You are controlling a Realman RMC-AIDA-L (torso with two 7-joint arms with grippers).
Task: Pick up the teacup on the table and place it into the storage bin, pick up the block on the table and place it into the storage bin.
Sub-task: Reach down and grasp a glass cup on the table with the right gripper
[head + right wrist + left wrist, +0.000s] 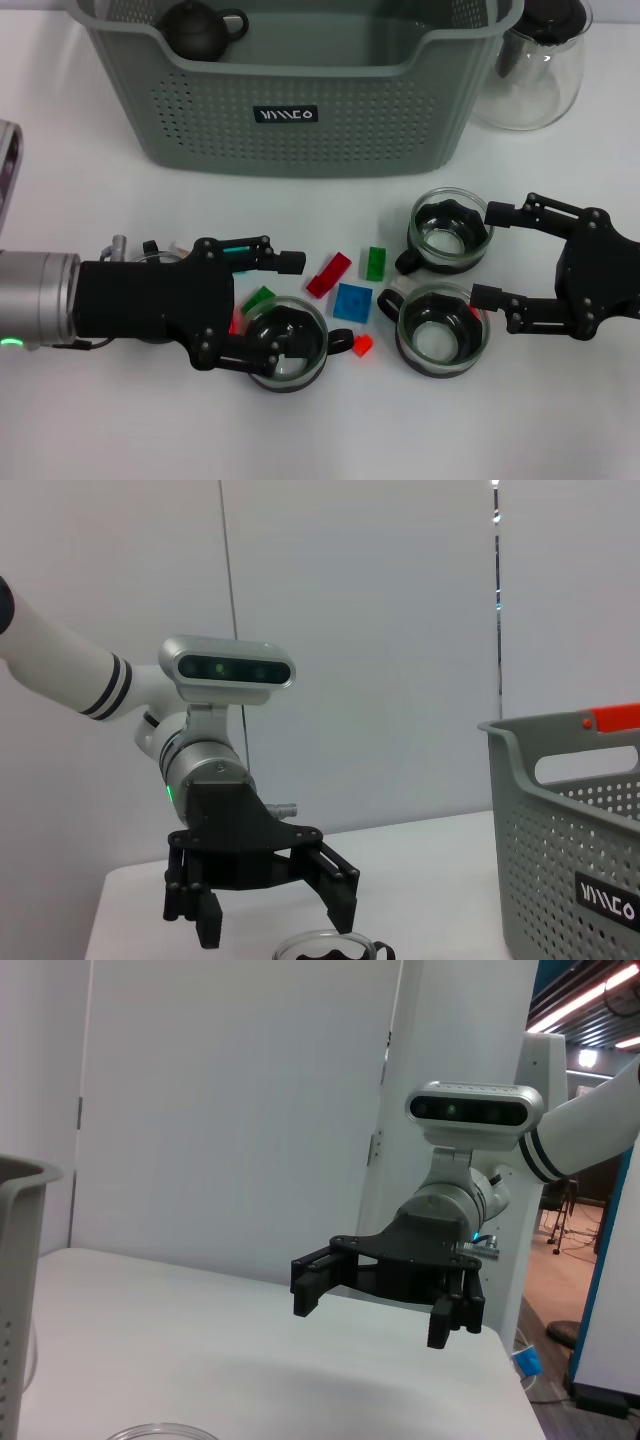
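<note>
Four glass teacups with dark bases stand on the white table: two (285,345) under my left gripper, one (450,232) at the right, and one (441,332) in front of it. Small blocks lie between them: a red block (329,274), a green block (374,263), a blue block (352,301) and a small red one (362,345). My left gripper (285,312) is open, low over the near-left teacup, with one finger above its rim. My right gripper (493,254) is open just right of the two right teacups. The grey-green storage bin (300,130) stands behind.
A dark teapot (200,28) sits in the bin's back left corner. A clear glass jug (535,70) with a dark lid stands right of the bin. Another green block (258,297) lies beside the left gripper. The right wrist view shows the bin wall (570,860) and my left gripper (275,920).
</note>
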